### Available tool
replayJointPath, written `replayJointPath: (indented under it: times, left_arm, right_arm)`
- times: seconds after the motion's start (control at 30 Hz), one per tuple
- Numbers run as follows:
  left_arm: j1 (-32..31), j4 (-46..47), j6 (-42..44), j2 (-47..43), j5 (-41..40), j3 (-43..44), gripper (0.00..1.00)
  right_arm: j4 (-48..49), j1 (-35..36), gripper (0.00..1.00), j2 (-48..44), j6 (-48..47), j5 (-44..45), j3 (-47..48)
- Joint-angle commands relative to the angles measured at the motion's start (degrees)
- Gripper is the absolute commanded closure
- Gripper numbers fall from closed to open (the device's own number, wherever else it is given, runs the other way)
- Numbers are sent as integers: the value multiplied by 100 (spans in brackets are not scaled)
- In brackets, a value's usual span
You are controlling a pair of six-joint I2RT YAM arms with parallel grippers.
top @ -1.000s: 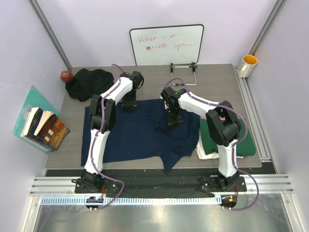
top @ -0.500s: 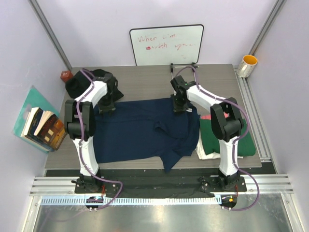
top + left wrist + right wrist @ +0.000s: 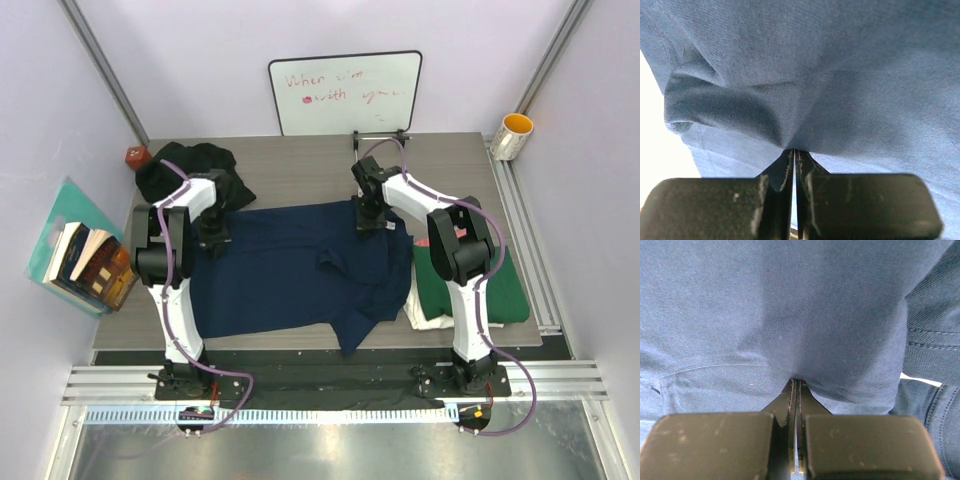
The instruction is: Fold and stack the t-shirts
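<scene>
The navy blue t-shirt (image 3: 295,265) lies spread across the middle of the table, with a rumpled fold near its right side. My left gripper (image 3: 214,238) is shut on the shirt's far left corner; the wrist view shows navy cloth (image 3: 840,90) pinched between its jaws. My right gripper (image 3: 371,222) is shut on the shirt's far right edge, cloth (image 3: 790,315) bunched at its tips. A black t-shirt (image 3: 185,165) lies crumpled at the far left corner. At the right a dark green shirt (image 3: 500,290) sits folded on a cream-white one (image 3: 425,318), with a bit of pink-red (image 3: 427,241) showing.
A whiteboard (image 3: 345,92) with red writing stands at the back, a metal stand (image 3: 382,140) before it. A small red object (image 3: 135,155) sits at the far left corner. A yellow-lined mug (image 3: 513,135) stands far right. Books (image 3: 92,265) lie off the table's left edge.
The left gripper moved outward and slightly nearer, and the right gripper moved back. In the last half second the left gripper came slightly nearer.
</scene>
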Motion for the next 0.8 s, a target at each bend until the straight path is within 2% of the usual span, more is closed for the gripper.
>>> replayJointPath:
  times: [0.0, 0.27, 0.57, 0.6, 0.77]
  left_arm:
    - [69, 203, -63, 24, -39, 77, 100]
    - [69, 387, -134, -379, 128, -634, 100]
    - [69, 396, -2, -837, 23, -943, 99]
    - [78, 379, 7, -863, -21, -873, 89]
    - [104, 256, -11, -934, -118, -57, 73]
  right_arm:
    - [15, -240, 99, 432, -24, 539, -51]
    - [-205, -530, 99, 580, 20, 864, 177]
    - [-513, -671, 99, 932, -59, 943, 1047]
    - [-530, -671, 99, 941, -68, 891, 1108]
    - [-399, -671, 99, 696, -42, 583, 960]
